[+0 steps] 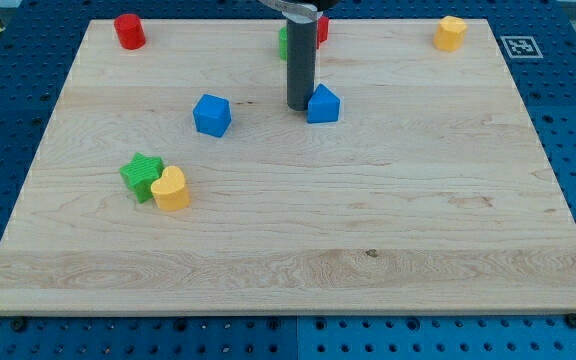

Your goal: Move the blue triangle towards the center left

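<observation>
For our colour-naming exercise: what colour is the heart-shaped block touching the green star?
Yellow: the heart block shows clearly in the camera view, beside the green star.

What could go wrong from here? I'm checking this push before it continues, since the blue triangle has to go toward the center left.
1. My tip sits against the left side of the blue triangle, so pushing from here would likely send it right, not left.
2. The blue cube lies on the leftward path and could get knocked.
3. Farther left, the green star and yellow heart touch; a long push might disturb both.
</observation>
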`<control>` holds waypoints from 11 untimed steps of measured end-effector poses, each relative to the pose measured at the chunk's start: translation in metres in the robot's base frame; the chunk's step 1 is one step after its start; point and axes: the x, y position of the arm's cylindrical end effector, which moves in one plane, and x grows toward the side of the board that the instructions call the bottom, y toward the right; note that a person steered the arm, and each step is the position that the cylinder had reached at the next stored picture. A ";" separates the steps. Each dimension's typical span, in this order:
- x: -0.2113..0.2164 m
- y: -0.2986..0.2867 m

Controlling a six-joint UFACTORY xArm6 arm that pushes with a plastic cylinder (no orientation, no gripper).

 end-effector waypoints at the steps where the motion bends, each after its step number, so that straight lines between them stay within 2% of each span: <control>1: 0.000 0.000; 2: -0.020 0.002; 3: -0.045 0.030; 4: -0.006 0.055; 5: 0.020 0.043; 6: 0.020 0.039; 8: 0.077 -0.002; 11: 0.061 -0.019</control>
